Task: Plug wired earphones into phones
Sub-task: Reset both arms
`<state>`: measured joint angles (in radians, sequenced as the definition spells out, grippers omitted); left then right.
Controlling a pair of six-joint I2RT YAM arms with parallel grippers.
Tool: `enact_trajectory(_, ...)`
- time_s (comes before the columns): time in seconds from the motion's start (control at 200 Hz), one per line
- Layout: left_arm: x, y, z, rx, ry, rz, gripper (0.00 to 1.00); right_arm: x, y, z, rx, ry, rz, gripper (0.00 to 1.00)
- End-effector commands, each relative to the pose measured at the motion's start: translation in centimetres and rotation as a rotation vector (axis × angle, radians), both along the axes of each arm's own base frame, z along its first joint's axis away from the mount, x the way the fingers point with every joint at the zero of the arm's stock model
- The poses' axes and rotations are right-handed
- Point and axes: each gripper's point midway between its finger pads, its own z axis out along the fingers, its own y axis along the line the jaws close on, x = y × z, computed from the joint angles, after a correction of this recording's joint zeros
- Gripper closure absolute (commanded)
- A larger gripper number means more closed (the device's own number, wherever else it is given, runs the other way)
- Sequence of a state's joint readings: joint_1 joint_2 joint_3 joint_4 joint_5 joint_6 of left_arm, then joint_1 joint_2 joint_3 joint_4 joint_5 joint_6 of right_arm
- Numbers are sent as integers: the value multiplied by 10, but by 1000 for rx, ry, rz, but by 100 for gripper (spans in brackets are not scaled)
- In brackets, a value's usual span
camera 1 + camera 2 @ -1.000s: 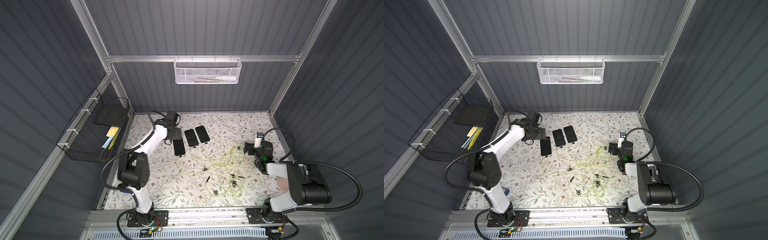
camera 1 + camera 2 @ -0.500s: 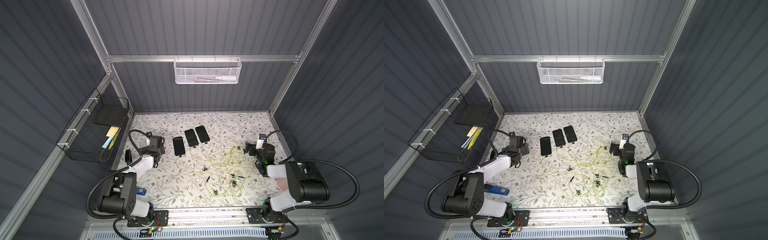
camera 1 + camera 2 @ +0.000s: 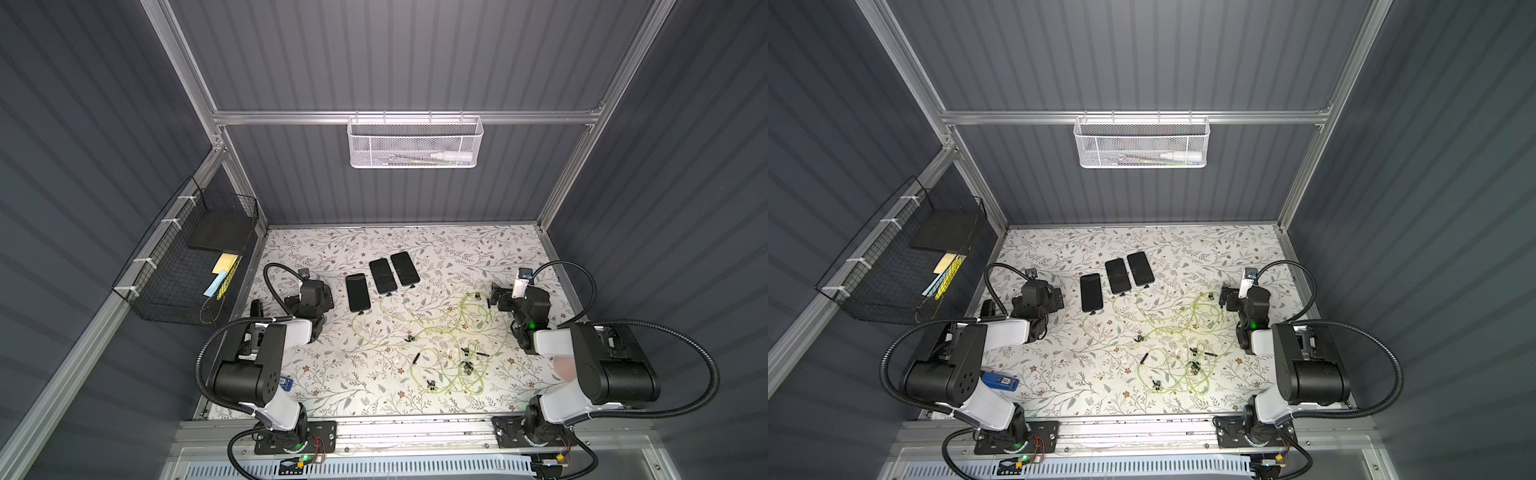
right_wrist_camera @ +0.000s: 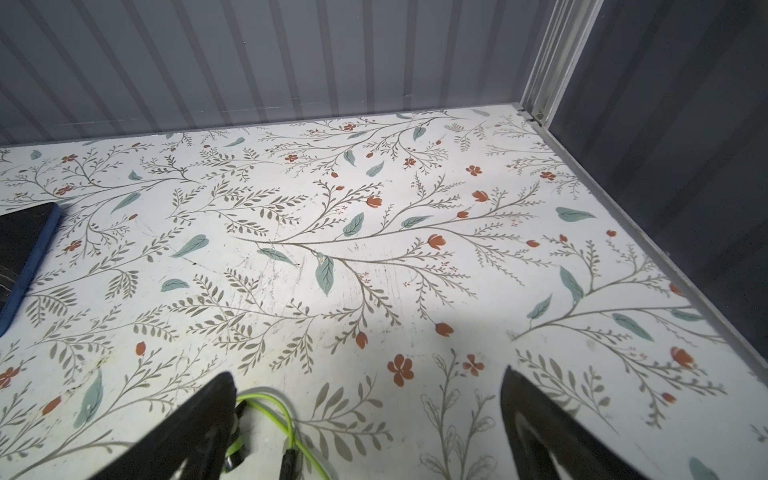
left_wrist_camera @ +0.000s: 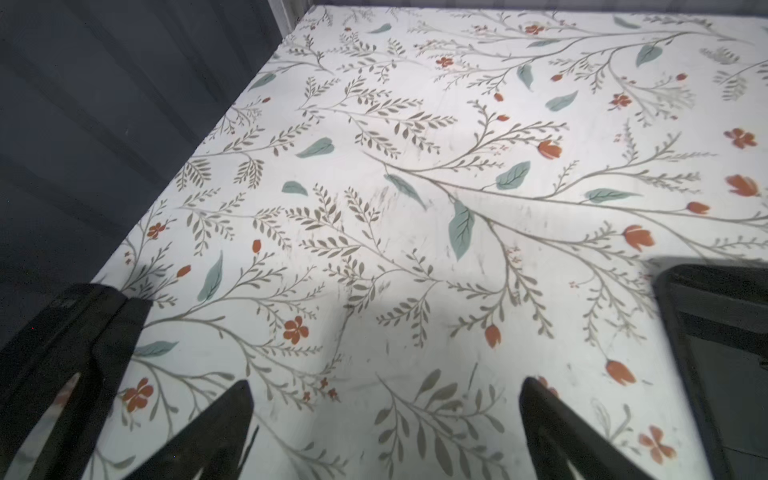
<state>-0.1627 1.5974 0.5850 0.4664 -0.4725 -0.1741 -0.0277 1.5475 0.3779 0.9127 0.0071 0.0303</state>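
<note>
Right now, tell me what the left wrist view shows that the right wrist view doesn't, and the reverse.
Only the left wrist view: a black phone lying close to the left gripper. Only the right wrist view: a loop of yellow-green earphone cord beside one fingertip of the right gripper, a blue-edged phone and the metal corner post. Both: the floral table, dark ribbed walls, and open jaws holding nothing.

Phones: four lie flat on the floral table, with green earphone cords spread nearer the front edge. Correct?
No: three phones, not four, as both top views show. They do lie flat on the floral table, with green earphone cords spread nearer the front edge.
</note>
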Motion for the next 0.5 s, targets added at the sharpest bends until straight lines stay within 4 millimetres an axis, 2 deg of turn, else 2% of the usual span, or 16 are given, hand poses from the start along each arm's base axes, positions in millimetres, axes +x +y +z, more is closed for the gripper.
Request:
enact_trajectory(0.0, 6, -4, 10, -1, -45, -38, 0, 0, -3, 4, 3, -20, -18, 1)
enact_trajectory(0.245, -4, -2, 18, -22, -103, -30, 0, 0, -3, 4, 3, -21, -18, 1)
enact_trajectory(0.44, 6, -4, 11, -8, -56, -33, 0, 0, -3, 4, 3, -20, -18, 1)
enact_trajectory(0.495, 6, 3, 12, 48, -49, -16, 0, 0, -4, 4, 3, -20, -19, 1)
